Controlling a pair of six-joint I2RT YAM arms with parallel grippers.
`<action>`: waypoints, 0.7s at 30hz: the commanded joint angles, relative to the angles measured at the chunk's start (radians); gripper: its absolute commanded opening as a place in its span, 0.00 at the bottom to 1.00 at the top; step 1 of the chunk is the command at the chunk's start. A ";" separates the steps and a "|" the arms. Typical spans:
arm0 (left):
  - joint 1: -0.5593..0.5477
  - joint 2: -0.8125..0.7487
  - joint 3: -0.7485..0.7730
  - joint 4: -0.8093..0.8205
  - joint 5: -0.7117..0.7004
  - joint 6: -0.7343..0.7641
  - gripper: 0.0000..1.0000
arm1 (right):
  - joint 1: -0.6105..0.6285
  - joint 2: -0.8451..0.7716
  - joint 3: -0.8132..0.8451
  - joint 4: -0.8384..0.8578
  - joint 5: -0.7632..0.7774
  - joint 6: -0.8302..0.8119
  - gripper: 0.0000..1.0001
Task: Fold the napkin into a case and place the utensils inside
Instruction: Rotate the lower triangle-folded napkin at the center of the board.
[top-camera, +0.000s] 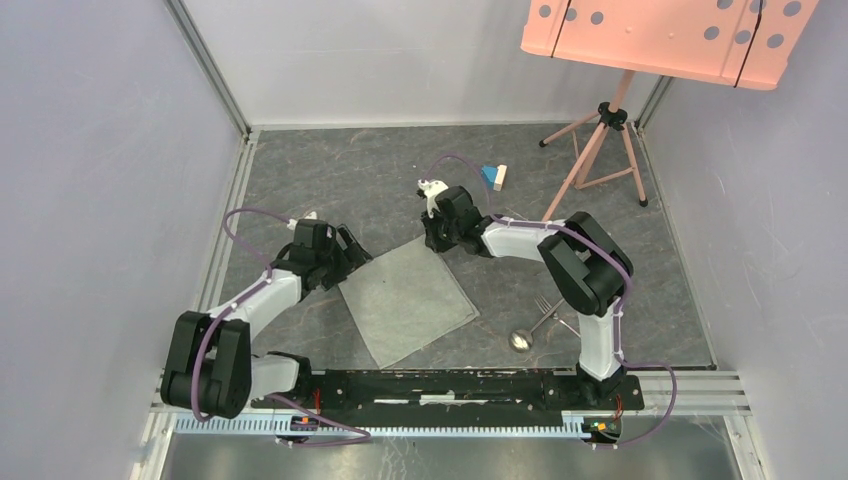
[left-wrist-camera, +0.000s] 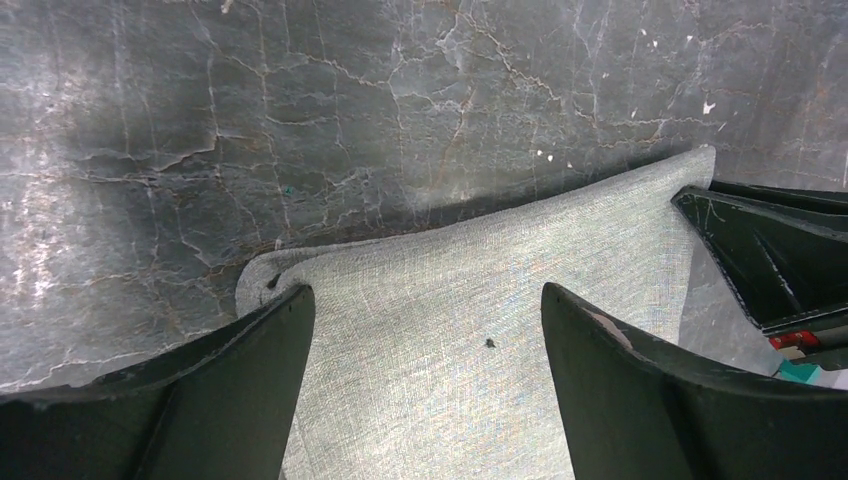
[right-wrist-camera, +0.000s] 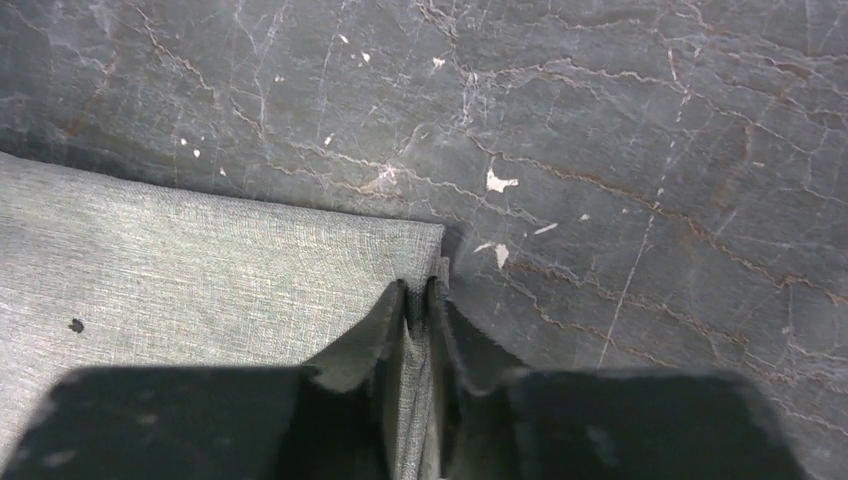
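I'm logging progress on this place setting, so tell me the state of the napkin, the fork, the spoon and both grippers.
Napkin: lying on the table, already folded into layers.
Fork: lying on the table, outside the napkin.
Spoon: lying beside the fork, outside the napkin.
Left gripper: jaws open, astride a napkin corner.
Right gripper: jaws closed on the napkin's far corner.

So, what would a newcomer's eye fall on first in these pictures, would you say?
Probably the light grey napkin lying flat in the middle of the dark table, with the right gripper pinched shut on its far corner and the left gripper open over its left corner. After that, the pink perforated panel on a tripod at the far right, and the shiny spoon and fork toward the near right.
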 joint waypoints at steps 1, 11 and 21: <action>0.008 -0.086 0.001 -0.009 0.004 0.017 0.90 | -0.005 -0.057 0.040 -0.103 0.074 -0.075 0.26; 0.006 -0.313 0.004 -0.120 0.108 -0.010 0.91 | 0.039 -0.426 -0.268 -0.227 -0.138 -0.043 0.74; 0.007 -0.384 -0.041 -0.131 0.189 -0.037 0.91 | 0.121 -0.619 -0.591 -0.190 -0.019 0.013 0.63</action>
